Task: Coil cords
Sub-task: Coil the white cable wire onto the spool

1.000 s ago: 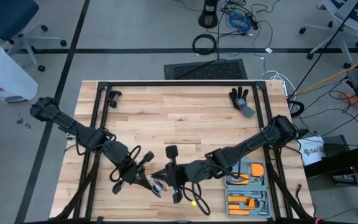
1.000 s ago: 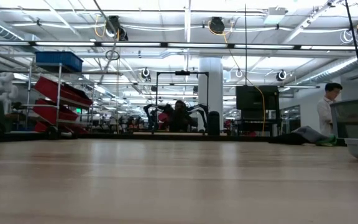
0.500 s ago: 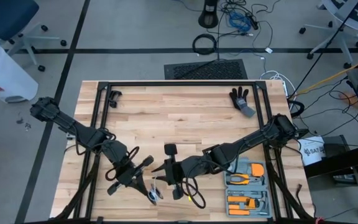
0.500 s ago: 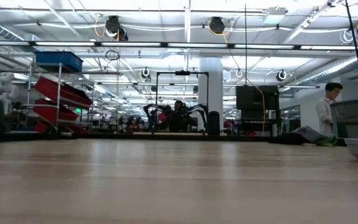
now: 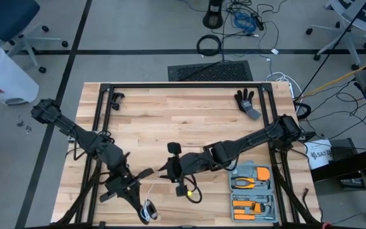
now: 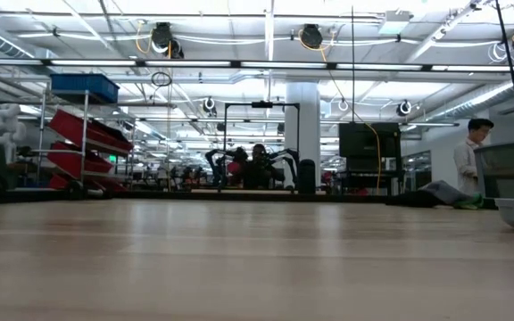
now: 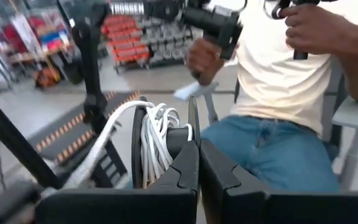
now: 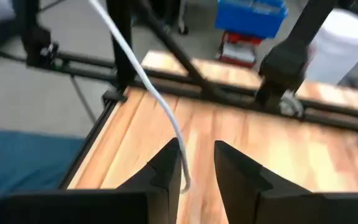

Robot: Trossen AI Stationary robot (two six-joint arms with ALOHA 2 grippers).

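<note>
The black reel with the white cord wound on it sits in my left gripper, which is shut on it. In the high view the left gripper and the reel are at the table's near edge. A free run of cord leaves the reel. My right gripper hovers mid-table, open. In its wrist view the cord slants down between the fingers of the right gripper, close to one fingertip. The low view shows neither gripper. My left gripper pinches the reel by the edge of one black flange between its two fingers, which reach out roughly level toward the table's near edge. The reel is lifted clear and stands on edge, its wound cord beside the fingers. My right gripper: whether a fingertip touches the passing cord, I cannot tell.
An open tool case with orange-handled pliers lies at the near right. A black glove lies far right. A black cable loop with a yellow piece lies by the right gripper. A seated person is just beyond the near edge.
The two grippers have drawn apart. My left gripper has swung toward the table's near edge and somewhat left, turning as it went, and has carried the reel along. My right gripper has come down a little and opened partway.
</note>
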